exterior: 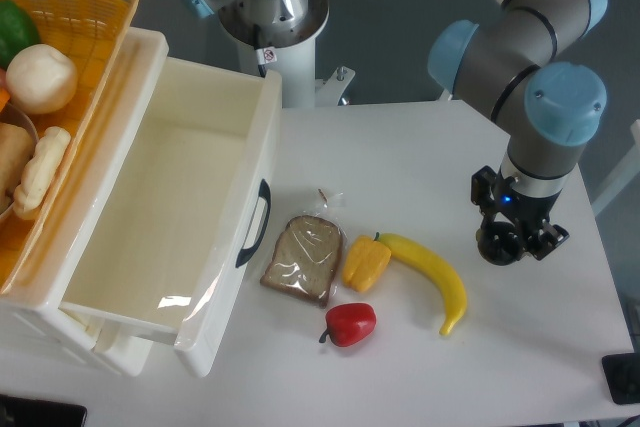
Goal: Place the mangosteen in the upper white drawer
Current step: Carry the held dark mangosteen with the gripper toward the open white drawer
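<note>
One relation matters: the open drawer (160,197) lies well off to the side of the tool (518,242), with bread (303,259), yellow pepper (365,262), banana (432,275) and red pepper (350,323) spread on the surface (400,147) between. A dark round shape at the tool tip is taken to be the mangosteen (496,245). Whether it is clamped cannot be told, dark on dark. No other mangosteen is seen nearer the drawer.
</note>
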`<state>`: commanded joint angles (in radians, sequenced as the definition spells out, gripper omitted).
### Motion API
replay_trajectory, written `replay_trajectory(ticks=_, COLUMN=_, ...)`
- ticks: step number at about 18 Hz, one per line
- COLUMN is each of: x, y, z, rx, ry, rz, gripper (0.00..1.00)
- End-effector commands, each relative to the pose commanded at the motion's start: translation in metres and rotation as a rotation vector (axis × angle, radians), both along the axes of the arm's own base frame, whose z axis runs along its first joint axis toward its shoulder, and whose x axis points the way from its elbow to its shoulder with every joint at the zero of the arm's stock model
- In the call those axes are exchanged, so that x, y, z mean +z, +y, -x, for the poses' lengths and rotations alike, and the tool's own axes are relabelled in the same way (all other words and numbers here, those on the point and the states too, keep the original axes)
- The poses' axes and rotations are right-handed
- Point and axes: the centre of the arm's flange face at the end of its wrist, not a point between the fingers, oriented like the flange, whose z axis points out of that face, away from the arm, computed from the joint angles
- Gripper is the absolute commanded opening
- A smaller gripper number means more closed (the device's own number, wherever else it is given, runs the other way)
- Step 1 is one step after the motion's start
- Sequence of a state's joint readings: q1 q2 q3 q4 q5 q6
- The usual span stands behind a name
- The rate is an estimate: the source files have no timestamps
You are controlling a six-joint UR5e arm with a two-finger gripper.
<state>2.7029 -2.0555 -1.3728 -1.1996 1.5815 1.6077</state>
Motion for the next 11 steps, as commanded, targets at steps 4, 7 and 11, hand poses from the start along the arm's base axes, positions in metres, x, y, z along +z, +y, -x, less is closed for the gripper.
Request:
replay_trajectory(ticks=4, x=0.023, y=0.020, z=-0.024, rx=0.036, ry=0.017, rz=-0.013, gripper=0.04)
replay_trajectory(ticks=7, x=0.056, y=0.048, z=-0.068, rx=0.057, ry=0.032, rz=-0.041, gripper=0.04)
replay_trajectory(ticks=11, x=0.087, y=0.057, z=-0.123, rx=0.068, ry=-0.008, rz=-0.124, gripper=0.03)
